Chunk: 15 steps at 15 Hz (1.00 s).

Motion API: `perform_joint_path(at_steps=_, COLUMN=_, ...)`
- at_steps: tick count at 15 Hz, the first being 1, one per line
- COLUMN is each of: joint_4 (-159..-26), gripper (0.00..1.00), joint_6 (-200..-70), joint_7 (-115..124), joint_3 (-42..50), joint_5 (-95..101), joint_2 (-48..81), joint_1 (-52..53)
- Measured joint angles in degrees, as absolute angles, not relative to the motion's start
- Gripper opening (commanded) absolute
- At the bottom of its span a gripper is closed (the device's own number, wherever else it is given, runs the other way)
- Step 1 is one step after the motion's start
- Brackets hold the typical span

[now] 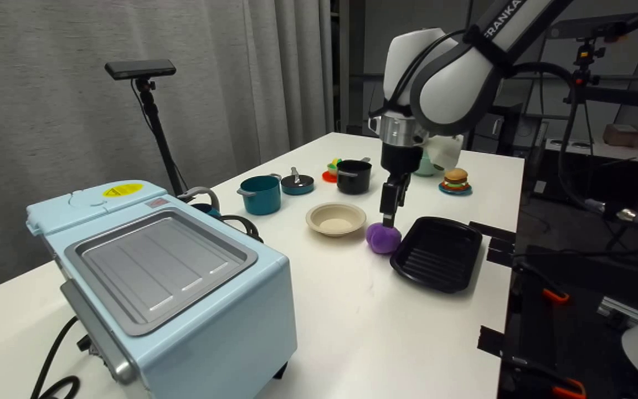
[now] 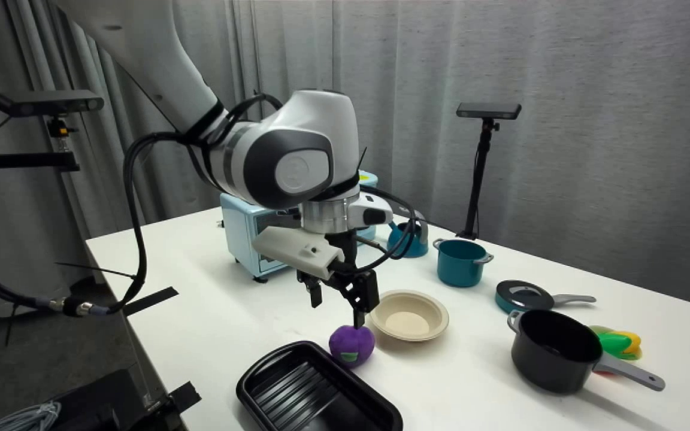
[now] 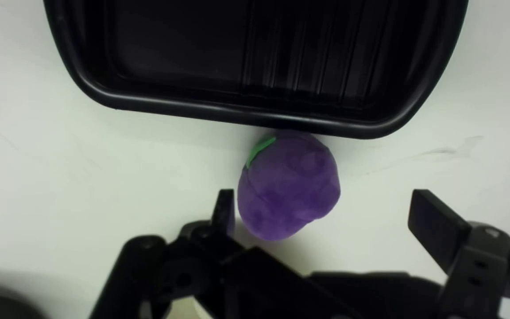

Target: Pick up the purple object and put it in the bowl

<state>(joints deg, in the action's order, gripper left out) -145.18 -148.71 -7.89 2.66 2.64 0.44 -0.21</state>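
Observation:
The purple object (image 1: 382, 239) is a rounded lump on the white table, close beside the black tray's edge. It also shows in an exterior view (image 2: 352, 345), and in the wrist view (image 3: 288, 186) with a bit of green. My gripper (image 2: 338, 309) is open above it, fingers pointing down. In the wrist view the gripper (image 3: 320, 195) has the left finger close to the purple object and the right finger well apart from it; nothing is held. The beige bowl (image 1: 335, 221) stands empty near the purple object; it also shows in an exterior view (image 2: 409, 317).
The black tray (image 1: 441, 252) lies beside the purple object and also shows in the wrist view (image 3: 179, 48). A teal pot (image 2: 460, 263), a black pot (image 2: 554, 353) and a lid (image 1: 297, 184) stand farther off. A light blue toaster oven (image 1: 230, 310) and a toy burger (image 1: 456, 180) are on the table.

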Motion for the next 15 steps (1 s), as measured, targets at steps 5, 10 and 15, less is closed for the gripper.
perform_joint_path(at_steps=5, joint_4=-143.1, gripper=1.00, joint_6=-154.3, joint_7=1.3, joint_3=2.6, joint_5=8.6, joint_2=8.2, joint_1=-0.2)
perform_joint_path(at_steps=10, joint_4=-139.7, gripper=0.58, joint_6=-154.5, joint_7=5.5, joint_3=2.9, joint_5=10.3, joint_2=14.4, joint_1=-0.2)
perform_joint_path(at_steps=15, joint_4=-136.7, gripper=0.22, joint_6=-154.0, joint_7=6.4, joint_3=3.1, joint_5=9.1, joint_2=16.7, joint_1=-0.2)
